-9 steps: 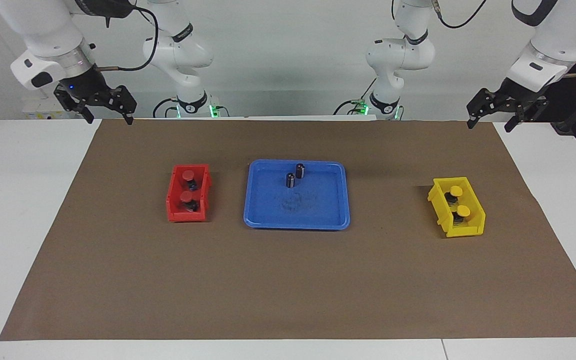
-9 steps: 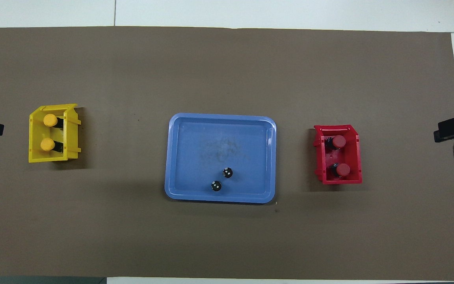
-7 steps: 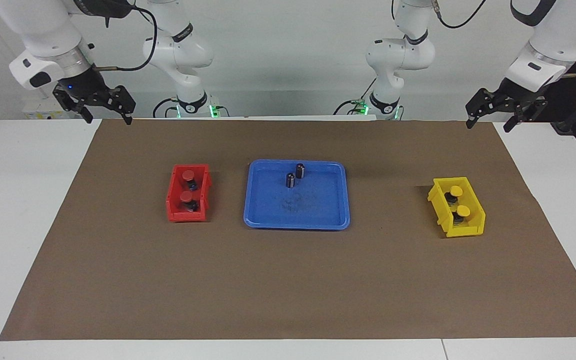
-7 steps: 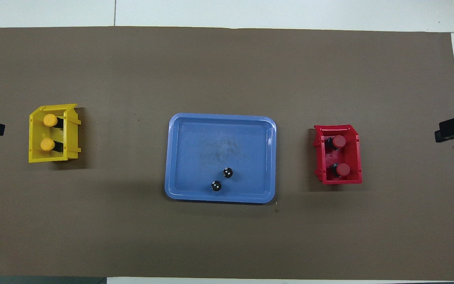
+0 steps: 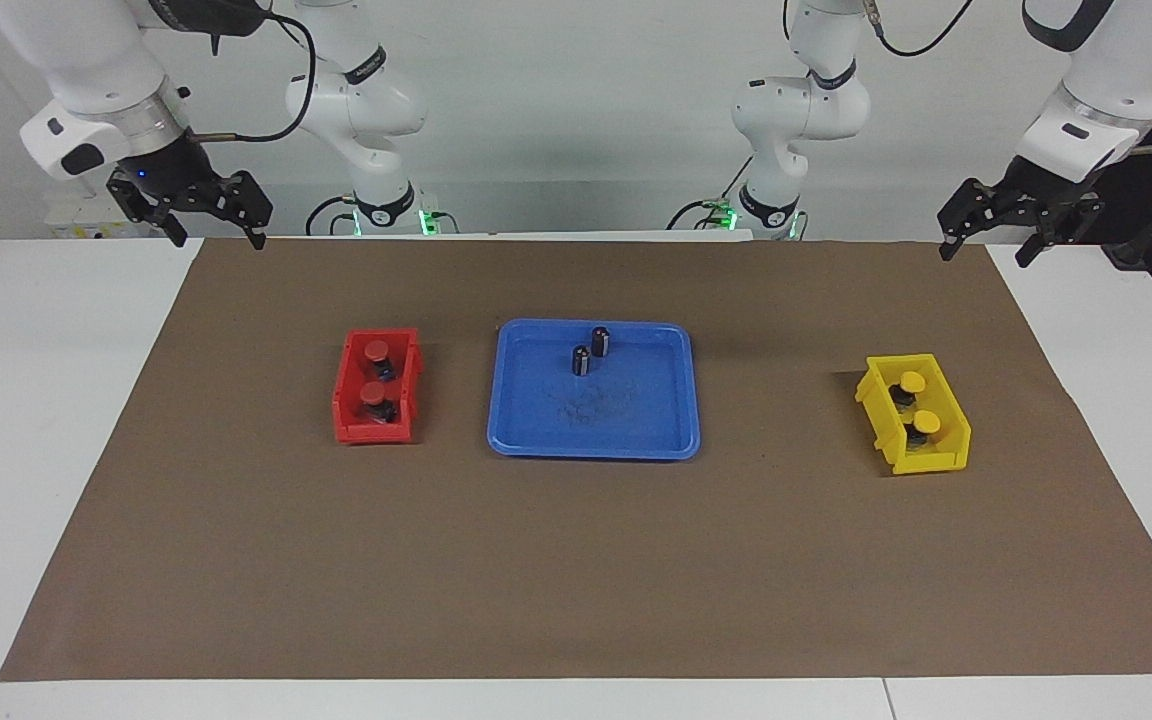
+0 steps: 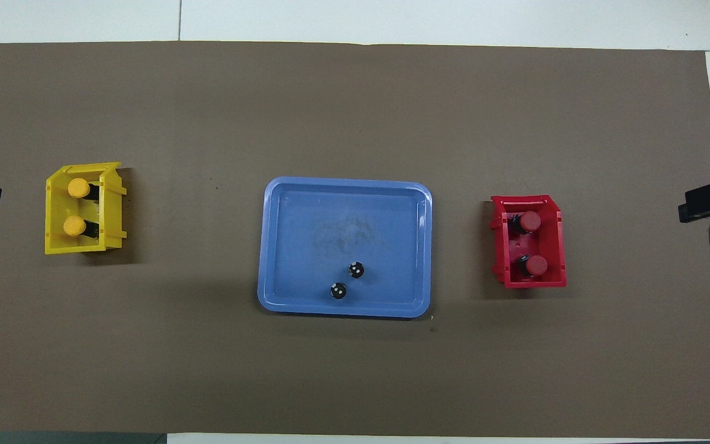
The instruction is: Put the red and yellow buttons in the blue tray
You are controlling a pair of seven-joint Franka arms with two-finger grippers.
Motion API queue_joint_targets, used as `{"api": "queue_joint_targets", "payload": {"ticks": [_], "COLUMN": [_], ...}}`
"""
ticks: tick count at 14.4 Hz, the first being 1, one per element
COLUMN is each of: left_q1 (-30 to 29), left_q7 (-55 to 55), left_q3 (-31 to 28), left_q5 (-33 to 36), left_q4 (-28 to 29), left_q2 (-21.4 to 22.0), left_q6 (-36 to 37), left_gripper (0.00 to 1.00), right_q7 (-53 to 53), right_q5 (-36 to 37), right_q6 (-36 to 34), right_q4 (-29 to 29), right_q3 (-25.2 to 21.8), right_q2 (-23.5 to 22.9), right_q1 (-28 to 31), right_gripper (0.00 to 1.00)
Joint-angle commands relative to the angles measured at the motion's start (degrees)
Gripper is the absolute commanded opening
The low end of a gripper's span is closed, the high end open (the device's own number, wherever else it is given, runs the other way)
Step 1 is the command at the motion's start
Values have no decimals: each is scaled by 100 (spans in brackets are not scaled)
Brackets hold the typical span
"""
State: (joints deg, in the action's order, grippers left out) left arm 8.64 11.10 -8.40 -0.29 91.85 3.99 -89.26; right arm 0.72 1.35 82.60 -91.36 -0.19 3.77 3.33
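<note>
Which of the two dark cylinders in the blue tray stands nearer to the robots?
The dark cylinder beside the blue tray's rim nearest the robots. The other cylinder stands just farther from them and slightly more toward the right arm's end.

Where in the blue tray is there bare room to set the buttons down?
The blue tray is bare across the half farther from the robots and along both short rims. It is crowded only near the rim closest to the robots, where two dark cylinders stand close together.

Buttons (image 5: 376, 350) in bins beside blue tray (image 5: 656, 440)
</note>
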Motion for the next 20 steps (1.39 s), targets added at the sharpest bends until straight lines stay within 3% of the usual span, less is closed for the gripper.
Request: {"api": "queue_joint_targets", "payload": {"ticks": [1,5,10,16,20], "left_q1": [-90,-144,-362,-390,-399], "left_q7": [86,130,305,367,367], "left_q3": [-22,-22,-22,-22,-22], "left_q5": [135,126,135,135,135], "left_q4": [52,105,859,1195,1195], "left_q2": [14,23,129,41,41], "left_q6": [-126,-197,-1232,-1770,-1770], "left_gripper": [100,100,100,100,100], "right_q7": [139,140,104,-317,-721], "right_q5": [-38,-47,-169,-214,-214], "right_q6": [-95,-61,1237,2768,3700], "right_q4": [-39,-127,-1004,-1391,-2367], "right_q3": [11,11,11,11,19], "right_q2": [36,53,194,-878,-641], "right_q1": [-86,-272,-316,-860,-983], "right_gripper": [100,100,100,100,82]}}
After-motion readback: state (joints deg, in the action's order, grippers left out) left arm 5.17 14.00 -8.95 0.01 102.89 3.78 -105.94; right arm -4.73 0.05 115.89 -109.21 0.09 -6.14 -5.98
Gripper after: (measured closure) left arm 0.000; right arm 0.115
